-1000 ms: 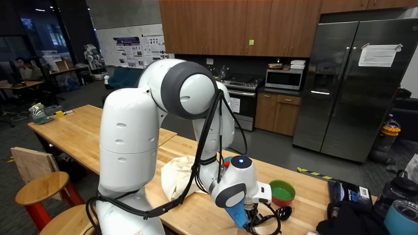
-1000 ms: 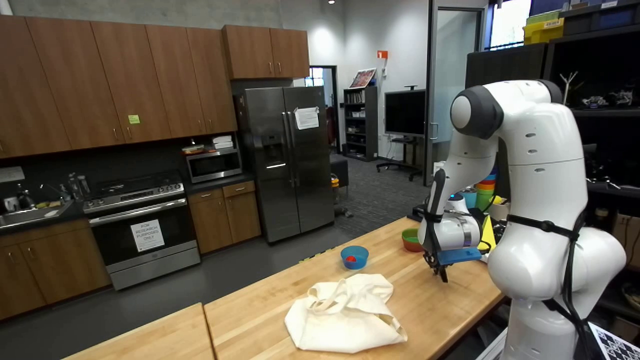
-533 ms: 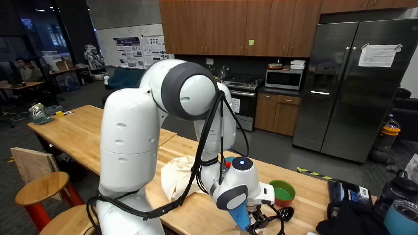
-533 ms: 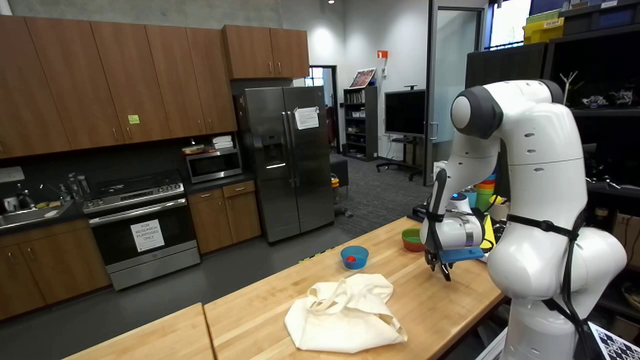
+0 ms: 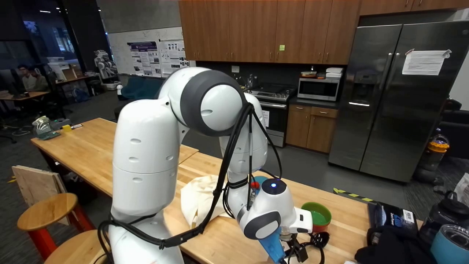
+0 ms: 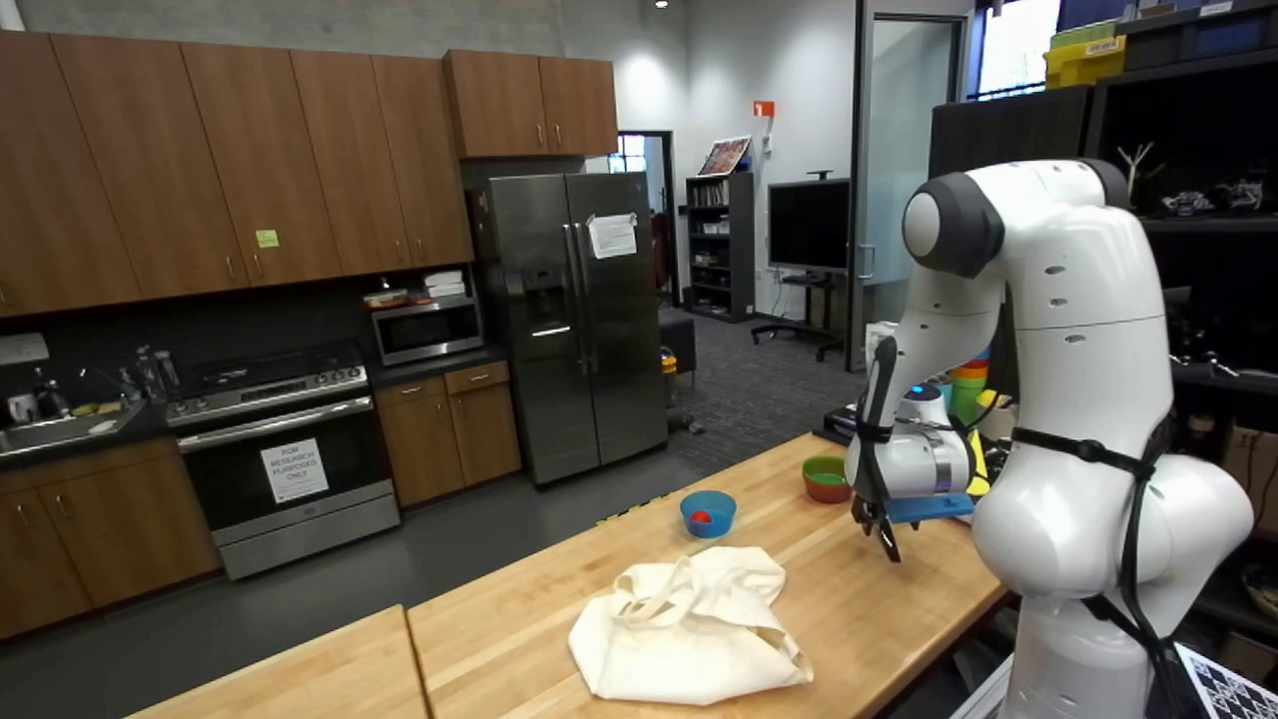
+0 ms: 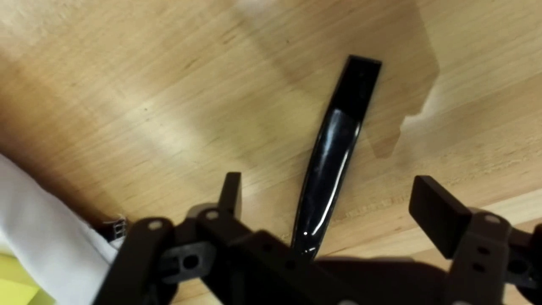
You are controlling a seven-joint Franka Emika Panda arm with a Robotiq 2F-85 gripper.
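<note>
My gripper [image 7: 332, 199] is open in the wrist view, its fingers standing on either side of a glossy black utensil handle [image 7: 328, 169] without touching it. The handle lies on the wooden table [image 6: 499, 639]; its lower part is hidden behind the gripper. In an exterior view the utensil's rounded black head [image 5: 321, 239] shows just beyond the gripper, close to a green and red bowl [image 5: 318, 215]. The gripper [image 6: 877, 542] hangs low over the table near its right end. A blue bowl [image 6: 708, 527] with a red ball [image 6: 701, 517] in it stands farther off.
A crumpled cream cloth bag [image 6: 689, 629] lies on the table. A dark package [image 5: 394, 220], black fabric [image 5: 395, 249], a black bottle [image 5: 445, 216] and a blue tumbler [image 5: 452, 244] crowd the table's end. White material [image 7: 46, 237] edges into the wrist view.
The gripper's fingers have spread apart around the handle. The hand has shifted slightly to the right in both exterior views. The bowls and the bag have stayed put.
</note>
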